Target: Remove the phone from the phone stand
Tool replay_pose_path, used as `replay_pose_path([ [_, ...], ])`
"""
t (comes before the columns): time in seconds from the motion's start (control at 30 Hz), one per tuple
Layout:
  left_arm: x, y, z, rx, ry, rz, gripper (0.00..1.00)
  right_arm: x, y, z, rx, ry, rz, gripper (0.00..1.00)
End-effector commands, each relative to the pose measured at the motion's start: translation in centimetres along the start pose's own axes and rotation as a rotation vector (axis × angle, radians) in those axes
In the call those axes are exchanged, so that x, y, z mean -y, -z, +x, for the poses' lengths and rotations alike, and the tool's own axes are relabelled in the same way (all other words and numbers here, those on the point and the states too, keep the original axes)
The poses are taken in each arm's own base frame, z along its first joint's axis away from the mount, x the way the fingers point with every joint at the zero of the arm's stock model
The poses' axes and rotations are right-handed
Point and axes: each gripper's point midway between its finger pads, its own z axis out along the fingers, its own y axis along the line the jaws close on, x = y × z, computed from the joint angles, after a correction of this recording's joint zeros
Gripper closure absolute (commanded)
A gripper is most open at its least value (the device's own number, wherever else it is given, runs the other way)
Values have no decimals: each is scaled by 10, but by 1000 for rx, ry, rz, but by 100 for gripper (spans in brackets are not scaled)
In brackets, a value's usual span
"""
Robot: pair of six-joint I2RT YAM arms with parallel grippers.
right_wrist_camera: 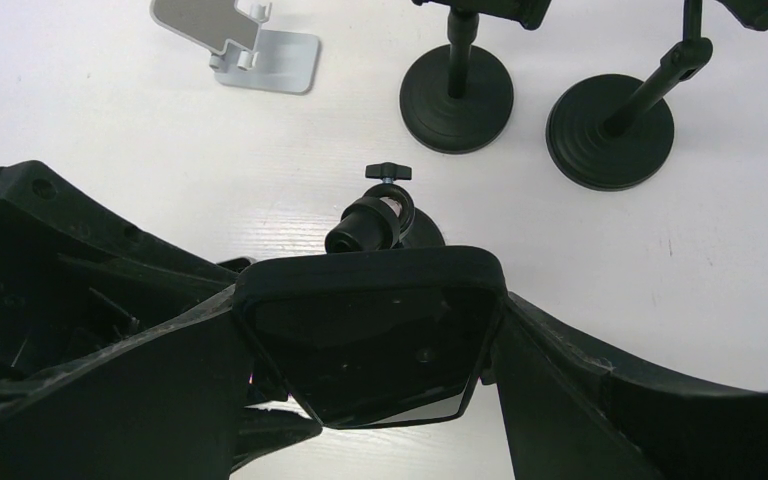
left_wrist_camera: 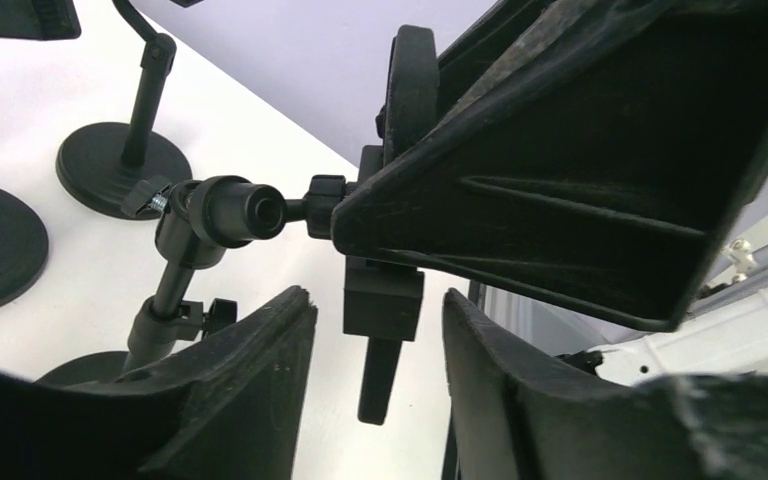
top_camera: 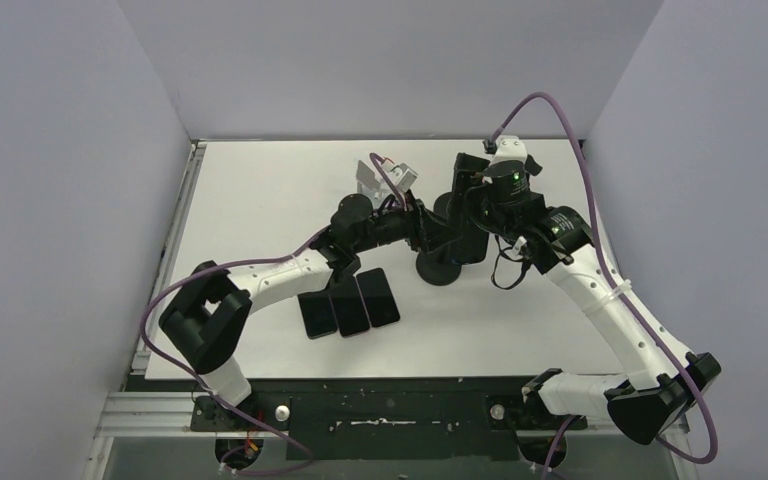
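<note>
A black phone (right_wrist_camera: 370, 330) sits in the clamp of a black phone stand, whose ball joint (right_wrist_camera: 370, 222) shows just behind it. The stand's round base (top_camera: 440, 270) is at the table's middle. My right gripper (right_wrist_camera: 370, 310) has a finger against each side edge of the phone; from above it (top_camera: 468, 215) sits over the stand. My left gripper (left_wrist_camera: 378, 297) is open, with the stand's clamp bracket (left_wrist_camera: 383, 320) between its jaws and not touching them. From above, the left gripper (top_camera: 422, 228) is just left of the stand.
Three black phones (top_camera: 348, 302) lie flat side by side near the left arm. A silver stand (top_camera: 370, 175) sits at the back and shows in the right wrist view (right_wrist_camera: 245, 35). Two more black round-base stands (right_wrist_camera: 457, 95) (right_wrist_camera: 610, 130) stand behind.
</note>
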Motion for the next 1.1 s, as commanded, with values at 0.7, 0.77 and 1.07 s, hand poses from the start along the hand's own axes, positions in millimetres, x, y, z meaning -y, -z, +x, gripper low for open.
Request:
replay_pose_path([
  [0.7,25,-7,-23,108,48,97,100,-26,21,-34,110,-36,-138,20],
  [0.77,24,-6,-24,110,51,96,100,-28,22,-33,113,-31,-153,16],
  [1.07,26,-6,-23,112,77,101,100,-26,23,-29,125,-2,-161,5],
])
